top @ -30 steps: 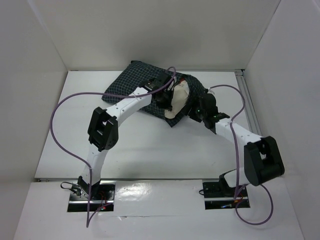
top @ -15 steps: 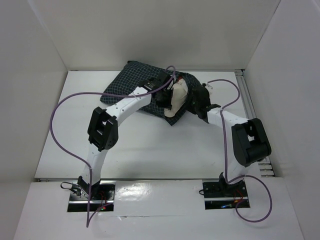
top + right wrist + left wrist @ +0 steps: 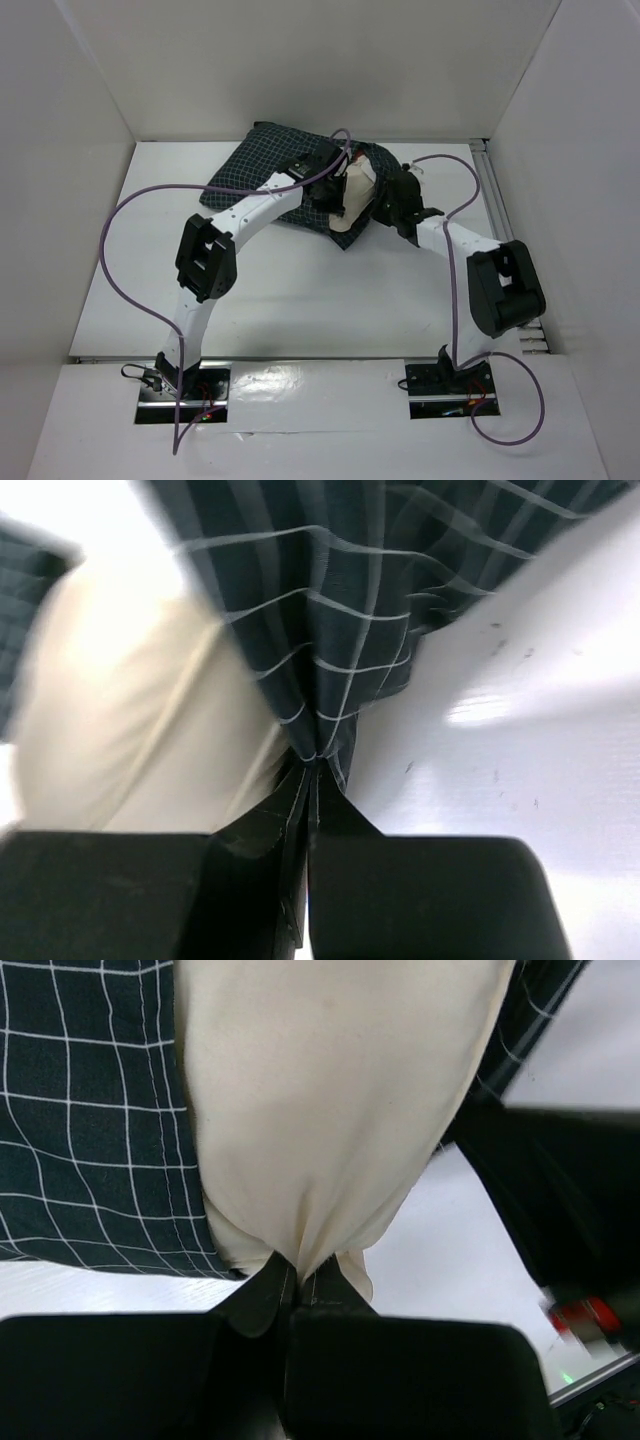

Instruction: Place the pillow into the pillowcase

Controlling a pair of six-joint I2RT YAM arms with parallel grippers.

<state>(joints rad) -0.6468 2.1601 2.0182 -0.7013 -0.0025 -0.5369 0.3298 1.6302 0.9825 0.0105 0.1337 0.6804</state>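
The dark checked pillowcase (image 3: pixel 262 165) lies at the back of the table with the cream pillow (image 3: pixel 352 205) sticking out of its open right end. My left gripper (image 3: pixel 297 1272) is shut on a pinch of the pillow (image 3: pixel 330 1110), beside the pillowcase (image 3: pixel 90 1110). My right gripper (image 3: pixel 314 765) is shut on the edge of the pillowcase (image 3: pixel 350 610), with the pillow (image 3: pixel 130 710) just to its left. From above, the left gripper (image 3: pixel 330 190) and the right gripper (image 3: pixel 385 200) sit on either side of the pillow's exposed end.
White walls enclose the table (image 3: pixel 280 300) on three sides, and a metal rail (image 3: pixel 497 215) runs along the right edge. Purple cables (image 3: pixel 115 235) loop from both arms over the table.
My right arm swung in toward the pillowcase's open end and its gripper closed on the fabric edge. The left gripper kept its hold on the pillow and stayed in place.
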